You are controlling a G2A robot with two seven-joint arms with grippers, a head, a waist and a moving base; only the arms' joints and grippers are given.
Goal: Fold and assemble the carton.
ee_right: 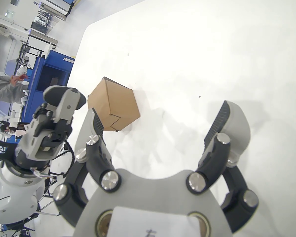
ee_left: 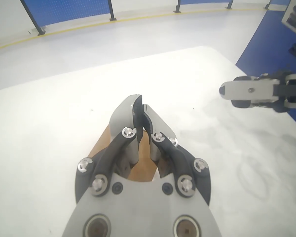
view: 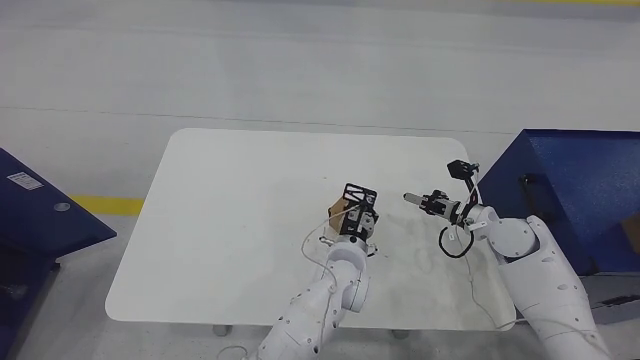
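The white surface point(view: 250, 230) was taken in whole from the top view, and the brown carton point(ee_right: 113, 104) was seen resting near its middle. The carton's folded box shape and seamed faces were made out plainly in the right wrist view, while in the left wrist view a brown patch of it was shown beneath the fingers. The left gripper point(ee_left: 140, 106) was clenched, pads almost meeting, just beside the carton's upper corner, contact not being discernible, and the right gripper point(ee_right: 160, 107) was spread wide above bare surface, near the carton but apart from it.
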